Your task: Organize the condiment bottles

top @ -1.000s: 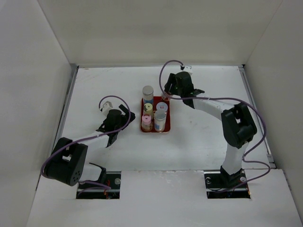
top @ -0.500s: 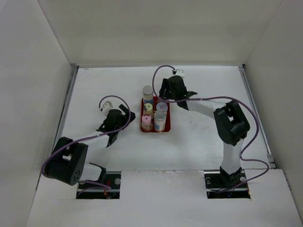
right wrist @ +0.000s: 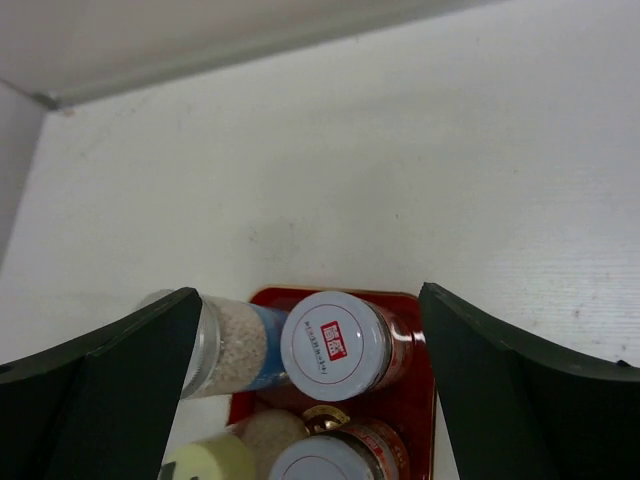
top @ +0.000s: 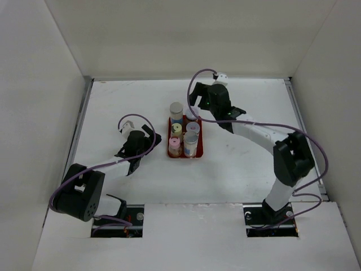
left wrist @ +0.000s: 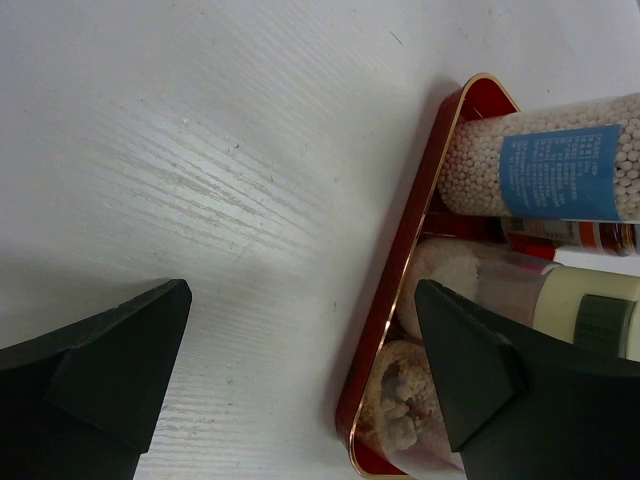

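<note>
Right wrist view: the right gripper [right wrist: 307,296] gapes wide, holding and touching nothing; a white-capped condiment bottle [right wrist: 333,344] stands between its fingers, clear of both, in the red tray [right wrist: 420,395].

A white table [top: 124,96] sits boxed in by plain white walls [top: 192,34] (left, back, right), evenly lit.

the condiment bottles [top: 190,141] stand clustered in the tray [top: 198,148] at the table's [top: 113,101] middle.
</note>
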`<action>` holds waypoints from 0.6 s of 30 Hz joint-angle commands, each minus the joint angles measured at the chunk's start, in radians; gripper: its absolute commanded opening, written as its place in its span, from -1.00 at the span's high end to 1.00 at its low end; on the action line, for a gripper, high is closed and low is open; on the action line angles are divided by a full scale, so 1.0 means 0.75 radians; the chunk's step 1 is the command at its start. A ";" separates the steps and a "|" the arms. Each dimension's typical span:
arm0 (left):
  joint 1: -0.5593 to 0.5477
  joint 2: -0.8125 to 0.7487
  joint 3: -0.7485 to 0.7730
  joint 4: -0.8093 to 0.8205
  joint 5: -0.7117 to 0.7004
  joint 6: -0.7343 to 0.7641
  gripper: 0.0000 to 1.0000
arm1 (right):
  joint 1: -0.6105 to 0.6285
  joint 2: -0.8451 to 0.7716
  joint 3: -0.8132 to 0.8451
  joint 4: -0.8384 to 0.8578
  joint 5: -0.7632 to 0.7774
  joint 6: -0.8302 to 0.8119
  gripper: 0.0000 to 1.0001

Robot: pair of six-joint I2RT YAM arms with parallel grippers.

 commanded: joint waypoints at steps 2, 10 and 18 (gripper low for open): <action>0.011 -0.034 -0.017 -0.012 0.021 -0.001 -1.00 | 0.000 -0.204 -0.116 0.123 0.094 -0.036 -1.00; 0.034 -0.051 -0.013 -0.035 0.044 0.001 -1.00 | -0.074 -0.580 -0.693 0.345 0.221 -0.139 -1.00; 0.069 -0.071 -0.027 -0.018 0.036 0.003 -1.00 | -0.160 -0.891 -1.196 0.575 0.268 -0.080 -1.00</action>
